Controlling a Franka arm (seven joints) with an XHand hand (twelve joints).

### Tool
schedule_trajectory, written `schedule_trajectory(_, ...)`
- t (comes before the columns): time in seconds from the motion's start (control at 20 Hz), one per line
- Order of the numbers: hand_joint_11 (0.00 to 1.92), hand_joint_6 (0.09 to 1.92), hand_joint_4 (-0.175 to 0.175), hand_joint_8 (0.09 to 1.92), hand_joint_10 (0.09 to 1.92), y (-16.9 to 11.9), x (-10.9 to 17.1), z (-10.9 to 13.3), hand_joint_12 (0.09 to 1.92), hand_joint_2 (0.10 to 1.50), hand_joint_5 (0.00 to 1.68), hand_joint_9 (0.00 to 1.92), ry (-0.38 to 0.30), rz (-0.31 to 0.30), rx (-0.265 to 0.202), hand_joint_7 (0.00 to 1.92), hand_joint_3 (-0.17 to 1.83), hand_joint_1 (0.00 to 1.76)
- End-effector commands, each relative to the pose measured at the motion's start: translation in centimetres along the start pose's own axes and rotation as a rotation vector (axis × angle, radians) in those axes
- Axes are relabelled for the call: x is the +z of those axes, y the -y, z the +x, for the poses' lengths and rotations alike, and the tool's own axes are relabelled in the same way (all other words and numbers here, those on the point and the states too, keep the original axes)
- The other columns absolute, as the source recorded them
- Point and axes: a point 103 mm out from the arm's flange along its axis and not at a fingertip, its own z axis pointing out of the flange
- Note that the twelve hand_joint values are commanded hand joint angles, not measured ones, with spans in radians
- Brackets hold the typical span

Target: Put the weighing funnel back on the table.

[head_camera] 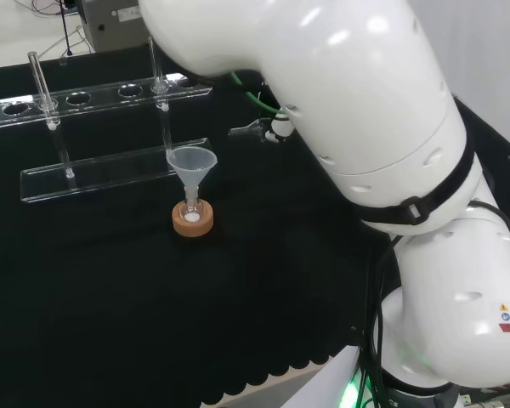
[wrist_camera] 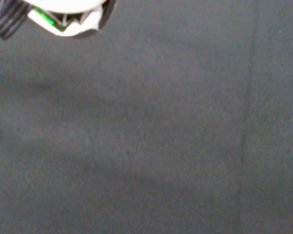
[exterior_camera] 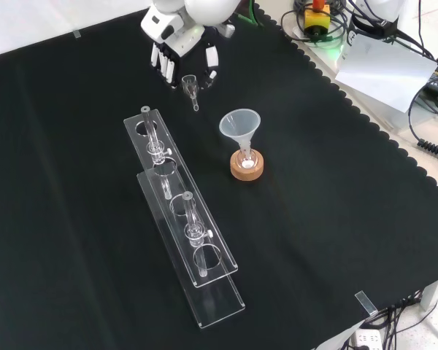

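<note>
A: Position of the weighing funnel (exterior_camera: 190,86)?

B: Upper middle of the front view, just under the hand (exterior_camera: 181,51). Cup end between the fingers (exterior_camera: 161,67), stem pointing down the frame. In the head view, at centre frame, poking out leftward from the fingertips beside the big white arm link.

A: State of the hand?

B: Fingers turned down and closed in about the cup end. Judged to be pinching it, with nothing else held. Thumb contact hidden, so entered with some doubt.

A: Down on the bench (exterior_camera: 336,219), or above it?

B: Above it. Well above the black cloth, lying near level. Clear gap beneath, and no contact.

A: Progress, then?

B: Placing spot judged not yet reached: piece still in the air, well apart from the funnel (exterior_camera: 239,124) standing in its small flask on the cork ring (exterior_camera: 247,170). Left to do: lower the piece onto the cloth, open the fingers, lift the hand away. Not to be counted complete while the fingers enclose the piece.

A: Risks to log?

B: Rounded clear piece, likely to roll once let go. End of the clear rack (exterior_camera: 182,219) near, at lower left of the stem. Level set-down advised.
</note>
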Motion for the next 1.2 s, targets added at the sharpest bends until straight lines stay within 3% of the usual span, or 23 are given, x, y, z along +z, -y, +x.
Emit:
schedule_trajectory(0.05, 0.81, 0.94, 0.175, 0.64, 0.3, -1.8, 2.3, 0.2, 1.06, 0.6, 1.17, 1.19, 0.065, 0.014, -0.007, 0.95, 0.85, 1.11)
schedule_trajectory(0.35, 0.82, 0.94, 0.175, 0.64, 0.3, -2.8, 4.0, 0.9, 1.06, 0.6, 1.17, 1.19, 0.109, 0.02, -0.015, 0.95, 0.85, 1.11)
schedule_trajectory(0.7, 0.82, 0.94, 0.175, 0.64, 0.3, -3.8, 5.6, 0.9, 1.06, 0.6, 1.18, 1.19, 0.085, 0.028, -0.008, 0.95, 0.85, 1.11)
schedule_trajectory(0.85, 0.82, 0.94, 0.175, 0.64, 0.3, -4.2, 6.1, 1.2, 1.06, 0.6, 1.18, 1.19, 0.127, 0.037, -0.008, 0.95, 0.85, 1.11)
schedule_trajectory(1.15, 0.82, 0.94, 0.175, 0.64, 0.3, -4.8, 6.6, 1.4, 1.06, 0.6, 1.18, 1.19, 0.147, 0.04, -0.002, 0.95, 0.85, 1.11)
schedule_trajectory(1.2, 0.82, 0.94, 0.175, 0.64, 0.3, -5.0, 6.3, 2.5, 1.06, 0.6, 1.18, 1.19, 0.165, 0.044, -0.001, 0.95, 0.85, 1.11)
